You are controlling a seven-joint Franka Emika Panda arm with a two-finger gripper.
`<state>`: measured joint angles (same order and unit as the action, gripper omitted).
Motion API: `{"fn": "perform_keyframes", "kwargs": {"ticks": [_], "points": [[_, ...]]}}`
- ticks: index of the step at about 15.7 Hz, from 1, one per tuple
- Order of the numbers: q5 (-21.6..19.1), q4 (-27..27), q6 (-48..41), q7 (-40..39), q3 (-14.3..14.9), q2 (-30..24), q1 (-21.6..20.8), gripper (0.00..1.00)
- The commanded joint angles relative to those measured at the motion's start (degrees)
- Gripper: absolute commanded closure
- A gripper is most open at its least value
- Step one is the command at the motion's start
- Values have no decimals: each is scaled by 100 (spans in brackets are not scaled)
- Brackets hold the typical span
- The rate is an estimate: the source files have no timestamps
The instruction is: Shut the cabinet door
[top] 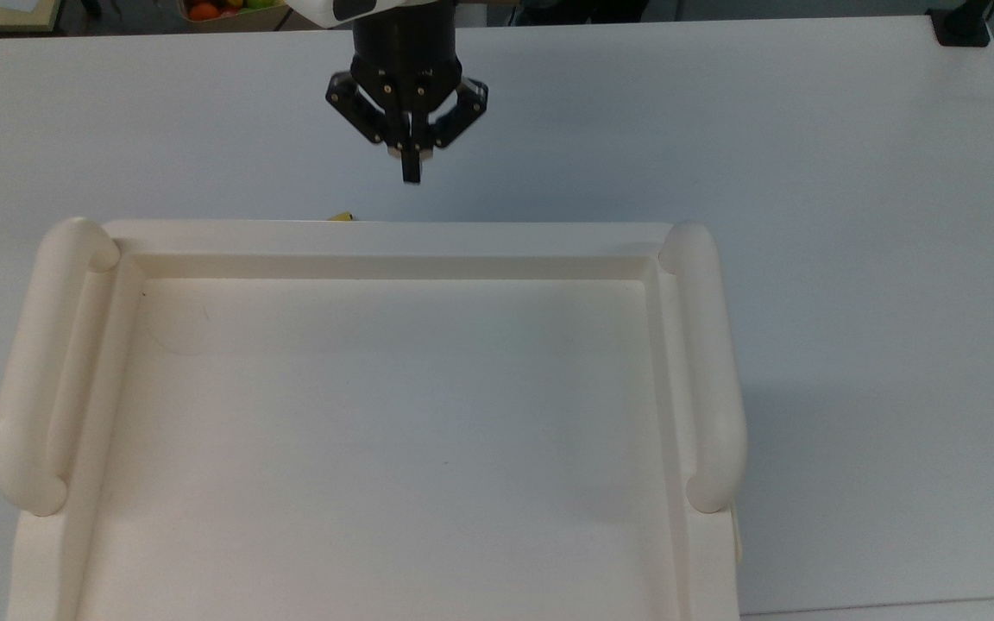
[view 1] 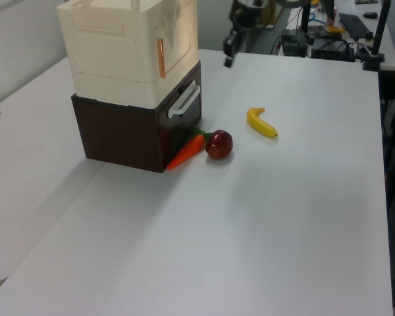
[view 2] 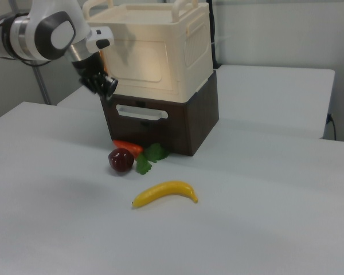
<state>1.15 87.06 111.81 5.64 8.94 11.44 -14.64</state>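
The cream-white cabinet (view 1: 118,59) stands on a dark brown drawer unit, and its tray-like top rim (top: 376,235) runs across the top view. In the right view the cabinet door (view 2: 140,63) lies flat and flush against the cabinet's front. The left view shows a copper-brown fitting (view 1: 160,58) on the door's edge. My gripper (top: 411,175) is shut with nothing in it and hangs in front of the door, apart from it. It sits to the cabinet's right in the left view (view 1: 228,60) and to the door's left in the right view (view 2: 108,86).
The brown drawer unit (view 1: 125,135) has a white handle (view 1: 184,100). On the white table in front of it lie a carrot (view 1: 186,151), a red fruit (view 1: 218,144) and a banana (view 1: 261,123). A fruit box (top: 234,9) stands past the table's far edge.
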Motion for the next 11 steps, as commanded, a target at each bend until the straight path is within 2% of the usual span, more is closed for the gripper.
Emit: {"fn": "perform_keyframes", "kwargs": {"ticks": [1,4,7,8,9,10,11], "points": [[263,837,-1071,-659,2,-834,-4,100],[263,1400,-1275,-836,11,-1388,58,100],[281,1446,-1390,-819,11,-1548,128,100],[281,1428,-1390,-784,28,-1548,137,93],[272,1419,-1399,-749,63,-1548,137,76],[272,1419,-1390,-731,64,-1548,137,68],[272,1419,-1390,-731,64,-1540,146,55]]}}
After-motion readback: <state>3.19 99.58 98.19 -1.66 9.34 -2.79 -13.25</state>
